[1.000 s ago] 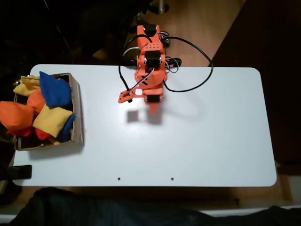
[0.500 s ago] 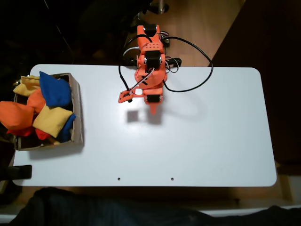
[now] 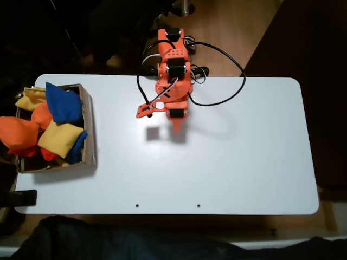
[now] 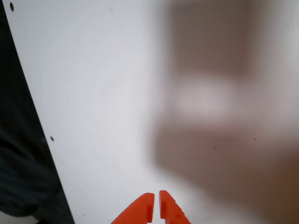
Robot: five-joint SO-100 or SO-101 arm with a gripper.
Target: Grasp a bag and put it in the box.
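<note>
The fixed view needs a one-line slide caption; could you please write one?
Orange arm folded at the white table's rear edge, gripper empty, beside a cardboard box heaped with beanbags, an orange bag overhanging its left wall.

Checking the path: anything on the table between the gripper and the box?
Fixed view: nothing. The stretch of white table between the gripper and the box is bare apart from the arm's shadow.

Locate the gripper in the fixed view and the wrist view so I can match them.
Fixed view: gripper at top centre, above the white table.
Wrist view: gripper at bottom centre, fingertips nearly together, empty.
Shared landmark: the table's edge with its two small holes.
</note>
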